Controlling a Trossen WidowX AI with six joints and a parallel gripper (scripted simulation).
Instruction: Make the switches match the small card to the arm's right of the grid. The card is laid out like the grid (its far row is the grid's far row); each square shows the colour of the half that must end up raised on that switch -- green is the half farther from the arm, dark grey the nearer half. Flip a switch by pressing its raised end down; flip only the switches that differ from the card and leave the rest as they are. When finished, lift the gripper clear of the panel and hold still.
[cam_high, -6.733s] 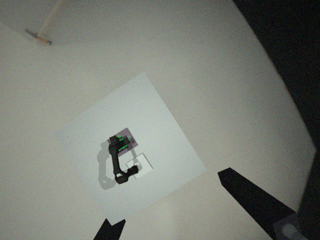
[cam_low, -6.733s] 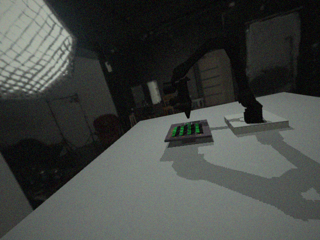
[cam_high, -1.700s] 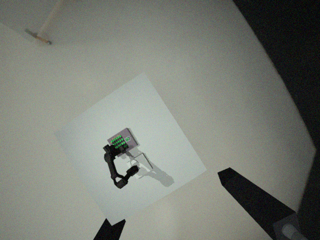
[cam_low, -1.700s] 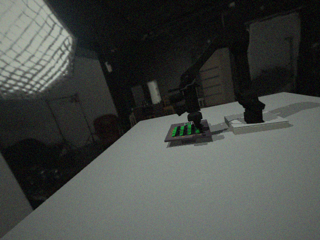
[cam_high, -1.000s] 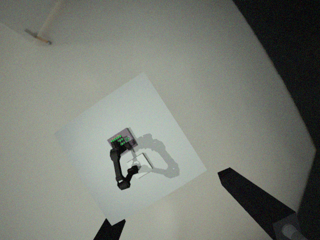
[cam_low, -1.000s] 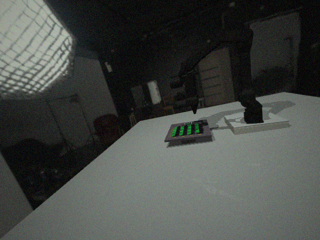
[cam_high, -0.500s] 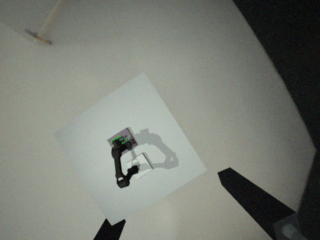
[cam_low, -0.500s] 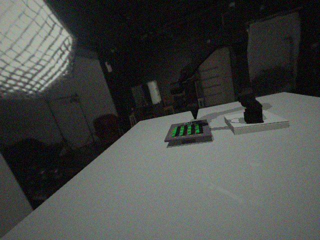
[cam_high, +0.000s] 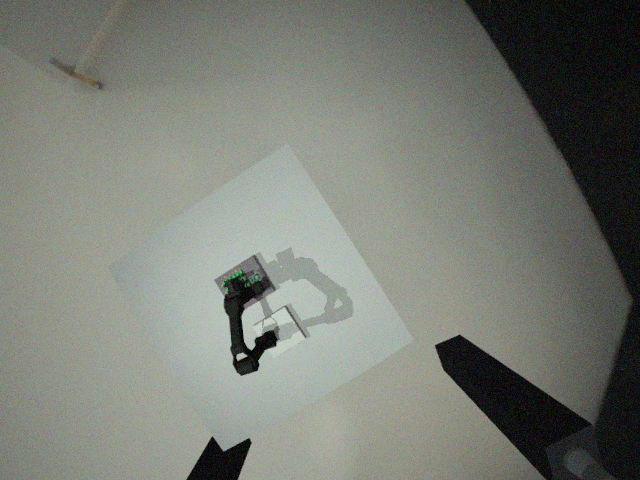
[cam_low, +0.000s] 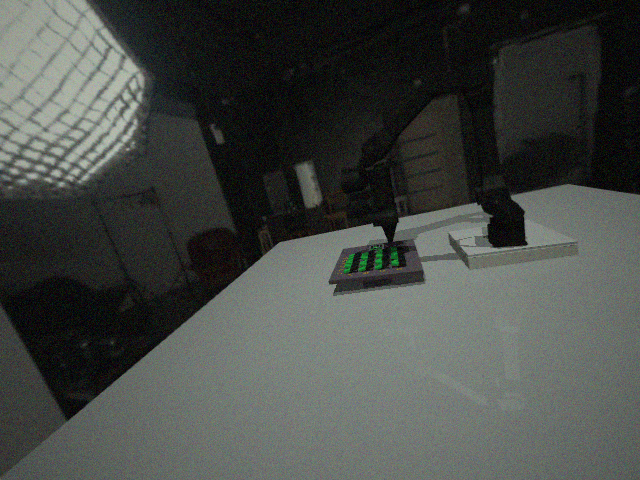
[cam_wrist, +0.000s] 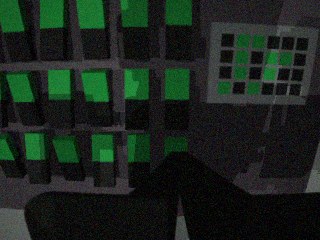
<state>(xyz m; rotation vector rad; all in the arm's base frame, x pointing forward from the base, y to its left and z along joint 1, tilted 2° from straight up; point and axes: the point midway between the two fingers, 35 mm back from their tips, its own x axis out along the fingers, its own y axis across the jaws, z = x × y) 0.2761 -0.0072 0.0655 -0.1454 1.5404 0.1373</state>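
Arm's mid-run on the flipping step imo. The tool (cam_wrist: 176, 200) is pinched fully closed w/ nothing in it, used as a poker, tip down over the near row of the switch grid (cam_wrist: 100, 95), toward the grid's right end. In the exterior view the tool sits right on the panel (cam_low: 377, 281), which lies on the bench (cam_low: 310, 387) just ahead of the arm's base. The card (cam_wrist: 261, 64) is beside the grid, mix of green and dark squares. Whether the tip is touching a rocker, can't tell, too dim. Next move prob needs a straight push on that switch's raised half, then lift and check vs the card.
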